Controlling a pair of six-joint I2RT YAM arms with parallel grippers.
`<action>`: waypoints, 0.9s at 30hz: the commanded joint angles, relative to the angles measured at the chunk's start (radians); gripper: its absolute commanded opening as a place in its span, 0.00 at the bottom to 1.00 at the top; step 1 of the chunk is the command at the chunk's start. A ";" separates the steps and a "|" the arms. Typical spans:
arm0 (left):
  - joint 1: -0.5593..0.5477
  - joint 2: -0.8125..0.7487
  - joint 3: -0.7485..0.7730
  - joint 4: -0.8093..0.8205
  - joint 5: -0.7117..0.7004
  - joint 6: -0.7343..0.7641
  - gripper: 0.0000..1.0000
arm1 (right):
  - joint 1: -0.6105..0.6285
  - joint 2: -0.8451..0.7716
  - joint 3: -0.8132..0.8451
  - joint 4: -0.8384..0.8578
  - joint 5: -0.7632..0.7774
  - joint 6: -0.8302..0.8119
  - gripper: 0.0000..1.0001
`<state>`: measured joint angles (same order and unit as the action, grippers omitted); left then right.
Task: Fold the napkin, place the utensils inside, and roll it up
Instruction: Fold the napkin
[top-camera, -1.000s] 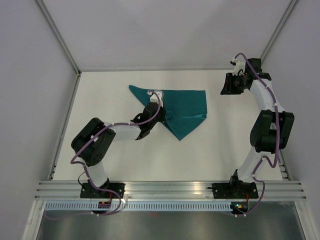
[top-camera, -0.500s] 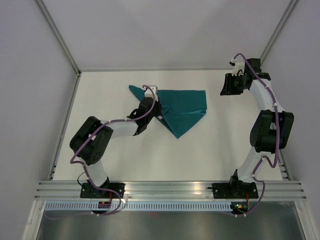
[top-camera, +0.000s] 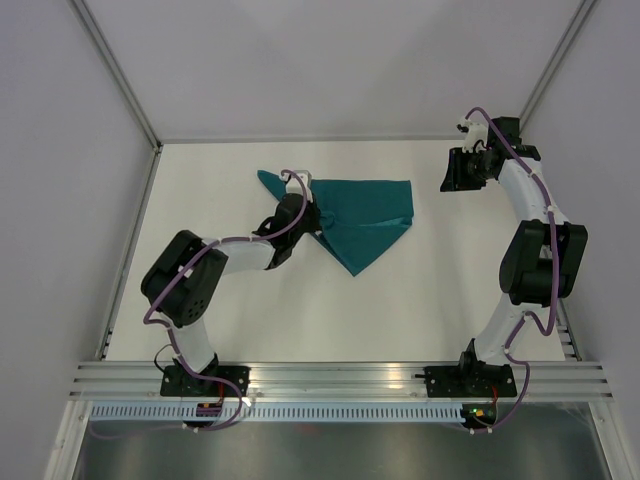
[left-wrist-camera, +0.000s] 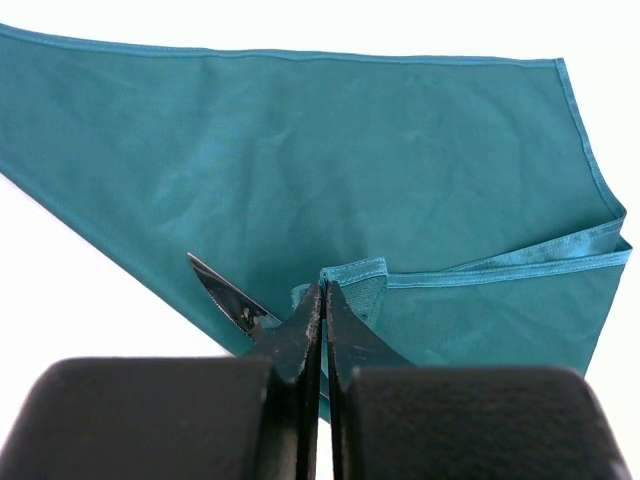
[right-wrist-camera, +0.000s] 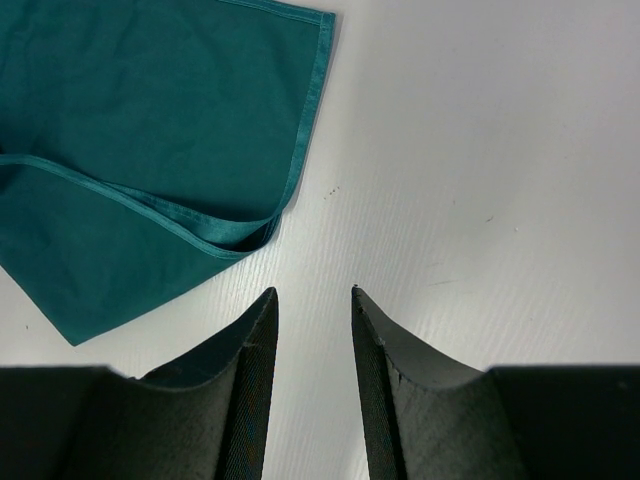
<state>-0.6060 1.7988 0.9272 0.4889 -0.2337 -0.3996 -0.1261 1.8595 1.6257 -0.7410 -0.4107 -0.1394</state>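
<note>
- Napkin (top-camera: 365, 220): teal cloth lying on the table (top-camera: 420, 290) close to the far edge, about midway along it. It is folded over itself, with a straight edge toward the far side and a point toward the near edge.
- In the left wrist view, a hemmed layer lies doubled across the lower right part of the cloth.
- Left end effector (left-wrist-camera: 323, 290): fingers pressed together, pinching a curled bit of the napkin's hem at their tips.
- Knife (left-wrist-camera: 222, 292): only a dark, pointed tip shows, just left of those fingertips over the napkin's edge.
- Right end effector (right-wrist-camera: 313, 295): jaws apart and holding nothing, over bare table near the far right corner. The napkin's right corner is off to its left.
</note>
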 joint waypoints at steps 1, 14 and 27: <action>0.006 0.016 -0.005 0.050 -0.006 -0.045 0.02 | 0.005 -0.028 0.010 -0.001 0.004 -0.015 0.41; 0.031 0.001 -0.048 0.073 -0.039 -0.070 0.47 | 0.005 -0.033 0.002 -0.008 0.006 -0.029 0.41; 0.230 -0.043 0.094 -0.127 -0.006 -0.221 0.52 | 0.013 -0.033 0.008 -0.012 0.004 -0.032 0.41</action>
<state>-0.4583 1.7729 0.9180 0.4320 -0.2577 -0.5129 -0.1226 1.8595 1.6257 -0.7483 -0.4091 -0.1616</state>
